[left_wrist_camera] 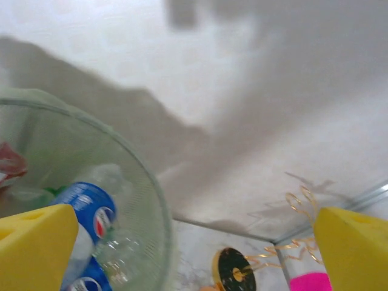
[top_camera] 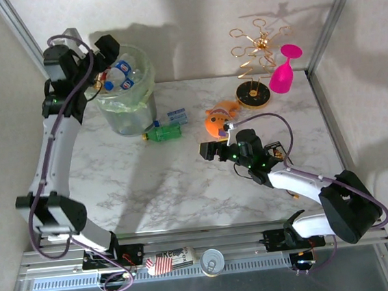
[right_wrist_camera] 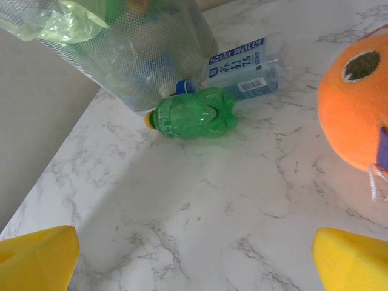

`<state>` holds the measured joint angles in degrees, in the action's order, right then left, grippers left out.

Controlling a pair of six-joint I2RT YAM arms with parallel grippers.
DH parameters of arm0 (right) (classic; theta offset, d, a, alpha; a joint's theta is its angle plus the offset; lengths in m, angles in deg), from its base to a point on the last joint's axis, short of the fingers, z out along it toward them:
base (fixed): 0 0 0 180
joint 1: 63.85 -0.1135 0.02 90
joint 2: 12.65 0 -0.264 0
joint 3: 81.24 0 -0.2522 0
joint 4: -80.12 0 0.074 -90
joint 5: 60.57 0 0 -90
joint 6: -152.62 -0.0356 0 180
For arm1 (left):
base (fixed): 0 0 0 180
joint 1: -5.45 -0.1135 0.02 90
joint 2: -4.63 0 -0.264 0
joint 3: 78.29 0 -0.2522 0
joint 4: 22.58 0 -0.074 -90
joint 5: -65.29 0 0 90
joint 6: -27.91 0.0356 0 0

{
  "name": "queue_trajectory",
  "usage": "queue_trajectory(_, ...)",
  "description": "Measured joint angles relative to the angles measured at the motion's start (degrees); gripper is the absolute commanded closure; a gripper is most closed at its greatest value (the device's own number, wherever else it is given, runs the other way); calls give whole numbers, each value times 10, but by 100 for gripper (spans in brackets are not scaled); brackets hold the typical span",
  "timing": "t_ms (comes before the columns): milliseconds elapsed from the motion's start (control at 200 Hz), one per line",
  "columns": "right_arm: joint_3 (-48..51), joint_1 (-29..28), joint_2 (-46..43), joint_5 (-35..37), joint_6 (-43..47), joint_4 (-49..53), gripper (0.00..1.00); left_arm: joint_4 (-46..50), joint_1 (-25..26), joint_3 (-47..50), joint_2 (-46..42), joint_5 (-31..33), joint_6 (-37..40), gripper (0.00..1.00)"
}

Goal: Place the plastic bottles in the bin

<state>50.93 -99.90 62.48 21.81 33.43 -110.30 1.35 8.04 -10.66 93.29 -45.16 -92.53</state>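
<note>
The bin [top_camera: 126, 116] stands at the table's back left, lined with a pale green bag and holding several plastic bottles [top_camera: 120, 75] with blue labels. My left gripper [top_camera: 107, 52] hovers open over its rim [left_wrist_camera: 147, 182], nothing between the yellow pads [left_wrist_camera: 35, 248]; a blue-labelled bottle [left_wrist_camera: 91, 212] lies inside below. On the marble beside the bin lie a green bottle [top_camera: 164, 132] [right_wrist_camera: 195, 114] and a clear bottle with a blue label [top_camera: 176, 115] [right_wrist_camera: 244, 68]. My right gripper [top_camera: 213, 149] [right_wrist_camera: 194, 260] stands open and empty, low over the table, apart from them.
An orange fish toy [top_camera: 218, 121] [right_wrist_camera: 357, 103] lies right of the two loose bottles, close to my right gripper. A gold wire stand [top_camera: 252, 68] [left_wrist_camera: 235, 270] and a pink goblet [top_camera: 283, 69] [left_wrist_camera: 312, 282] stand at the back right. Whitish walls enclose the table.
</note>
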Motion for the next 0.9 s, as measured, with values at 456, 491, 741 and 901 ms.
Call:
queue_trajectory(456,0,56,-55,85,-14,40,1,-116,168,199,-62,107,54,0)
queue_trajectory(491,4,62,-65,88,-15,41,1,-118,175,214,-62,111,58,1)
queue_trajectory(741,16,90,-92,95,-17,59,1,-115,235,265,-24,142,111,0)
queue_trajectory(901,16,104,-92,77,-16,68,1,-100,247,265,34,160,147,0)
